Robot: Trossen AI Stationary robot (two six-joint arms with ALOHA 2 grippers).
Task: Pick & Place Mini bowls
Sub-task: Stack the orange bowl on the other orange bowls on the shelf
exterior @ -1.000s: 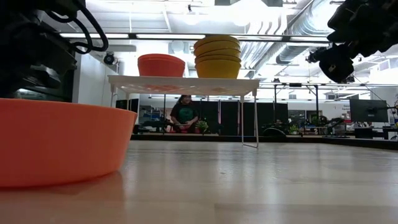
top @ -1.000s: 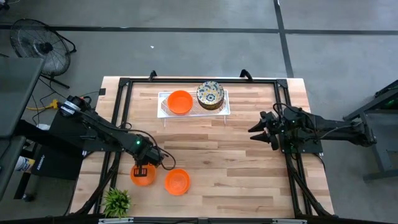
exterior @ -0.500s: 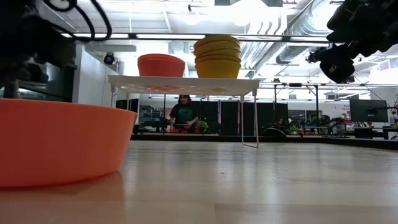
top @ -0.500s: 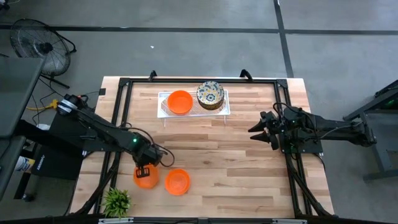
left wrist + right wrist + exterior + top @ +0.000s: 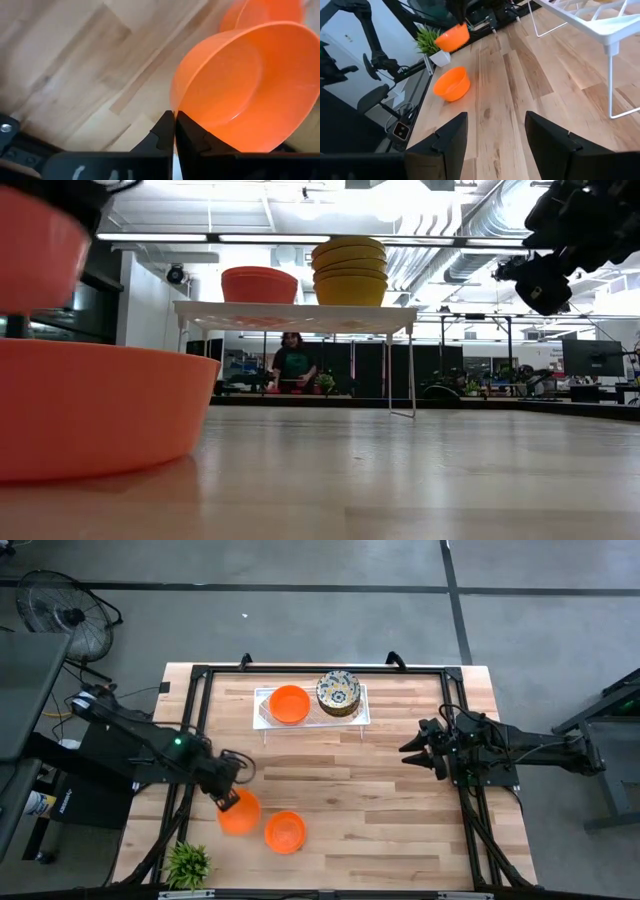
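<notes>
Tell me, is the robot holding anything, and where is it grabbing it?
Yes. The left gripper holds an orange bowl by its rim, pinched between the fingers and lifted off the table. The right gripper is open and holds nothing.

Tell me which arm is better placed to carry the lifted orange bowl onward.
Left. Its claw is shut on the orange bowl's rim, lifted off the table. The right claw hangs open at the far side, holding nothing.

Cut off and out of sight

Low view crops the lifted orange bowl [image 5: 35, 245] at its edge, hiding the left hand [image 5: 228, 801].
</notes>
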